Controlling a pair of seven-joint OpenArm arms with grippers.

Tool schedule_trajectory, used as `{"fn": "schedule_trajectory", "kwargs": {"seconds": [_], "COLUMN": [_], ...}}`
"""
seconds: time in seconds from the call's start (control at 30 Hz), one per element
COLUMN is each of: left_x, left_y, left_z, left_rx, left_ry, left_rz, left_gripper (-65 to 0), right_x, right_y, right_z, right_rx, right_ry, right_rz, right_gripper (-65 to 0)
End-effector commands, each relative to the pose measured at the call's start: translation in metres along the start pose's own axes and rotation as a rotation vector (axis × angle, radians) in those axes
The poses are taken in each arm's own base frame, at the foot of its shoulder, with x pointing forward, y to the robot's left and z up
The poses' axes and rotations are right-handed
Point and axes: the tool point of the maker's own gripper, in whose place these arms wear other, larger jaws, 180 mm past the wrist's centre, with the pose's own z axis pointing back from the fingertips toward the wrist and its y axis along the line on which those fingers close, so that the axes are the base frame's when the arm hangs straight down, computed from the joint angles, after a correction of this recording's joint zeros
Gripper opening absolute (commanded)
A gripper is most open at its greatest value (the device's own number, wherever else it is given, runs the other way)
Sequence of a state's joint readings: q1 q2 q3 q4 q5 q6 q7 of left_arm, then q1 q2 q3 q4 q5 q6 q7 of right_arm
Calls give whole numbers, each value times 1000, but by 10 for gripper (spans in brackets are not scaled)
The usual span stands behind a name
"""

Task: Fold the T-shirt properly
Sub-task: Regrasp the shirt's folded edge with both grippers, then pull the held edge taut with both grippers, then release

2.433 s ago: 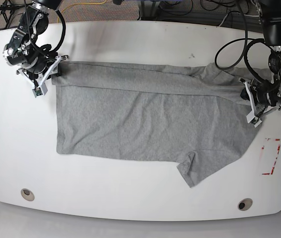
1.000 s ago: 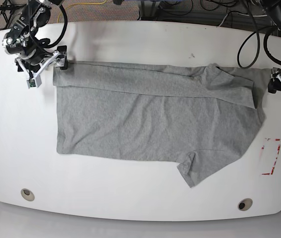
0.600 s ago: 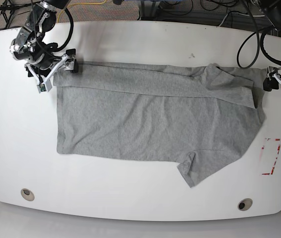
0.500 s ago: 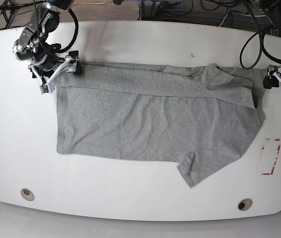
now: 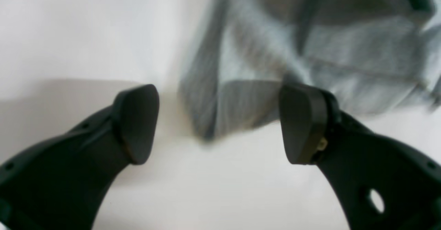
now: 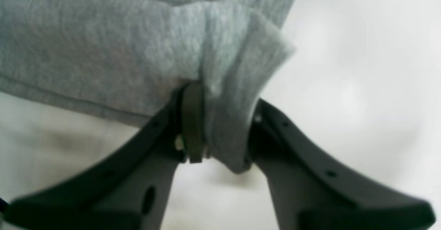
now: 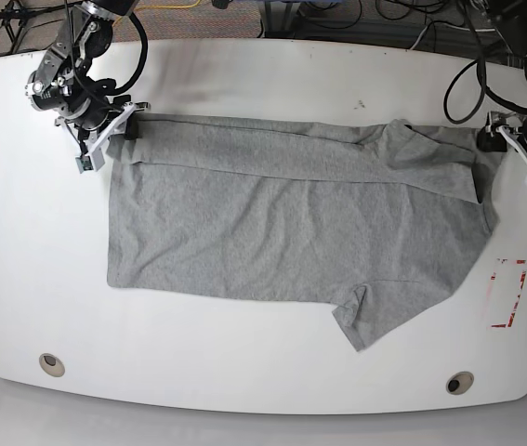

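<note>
the t-shirt (image 7: 291, 232) lies flat on the table (image 7: 244, 74), long axis left to right. the right hand (image 6: 217, 147) pinches its corner; the left hand (image 5: 220, 126) stands wide open, empty, the other corner just ahead.

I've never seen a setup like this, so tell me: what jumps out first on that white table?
A big grey T-shirt sprawls across the white table, its far edge already folded over. The right gripper pinches a bunched corner of it, at the base view's left. The left gripper hangs open at the opposite corner.
</note>
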State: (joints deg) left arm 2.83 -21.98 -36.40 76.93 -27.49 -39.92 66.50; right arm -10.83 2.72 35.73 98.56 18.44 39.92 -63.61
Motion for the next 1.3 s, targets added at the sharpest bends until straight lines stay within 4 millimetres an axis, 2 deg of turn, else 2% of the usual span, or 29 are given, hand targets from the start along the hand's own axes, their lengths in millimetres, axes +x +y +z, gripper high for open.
{"fn": "schedule_trajectory", "kwargs": {"seconds": [0.0,0.23,0.3,0.4,0.43,0.47,0.5,0.53,0.57,0.73,0.83,1.27], "left_x": [12,-2,-2,-5,-6,-7,-8,-9,-11,-26,-29,-58], "left_y": [3,-6,-8,-11,-13,-14,-14,-15,-16,-16,-14,-20], "left_z": [0,-17,-18,-20,-22,-22,-23,-24,-24,-20,-13,33], "left_rx": [-5,-51,-55,-59,-63,-65,-67,-69,-69,-60,-42,54], "left_ry": [-47,-2,2,17,22,26,32,36,43,76,76,163], "left_rz": [-5,9,0,-12,-17,-18,-19,-20,-24,-38,-59,-233], "left_gripper": [-138,-142,-186,-344,-425,-465,-581,-631,-650,-643,-650,-650], "right_x": [3,3,4,3,3,3,3,4,3,-7,-4,-34], "right_y": [-3,-4,-4,-4,-4,-4,-4,-5,-5,-6,-12,-23], "right_z": [3,4,4,4,4,4,5,5,5,8,16,52], "right_rx": [-10,-11,-12,-14,-14,-14,-15,-17,-17,-23,-48,-128], "right_ry": [-1,-2,-3,-2,-2,-2,-1,-2,1,23,16,113], "right_rz": [12,13,14,15,15,15,16,18,18,21,47,140], "right_gripper": [-520,-533,-569,-650,-650,-650,-650,-650,-650,-650,-650,-650]}}
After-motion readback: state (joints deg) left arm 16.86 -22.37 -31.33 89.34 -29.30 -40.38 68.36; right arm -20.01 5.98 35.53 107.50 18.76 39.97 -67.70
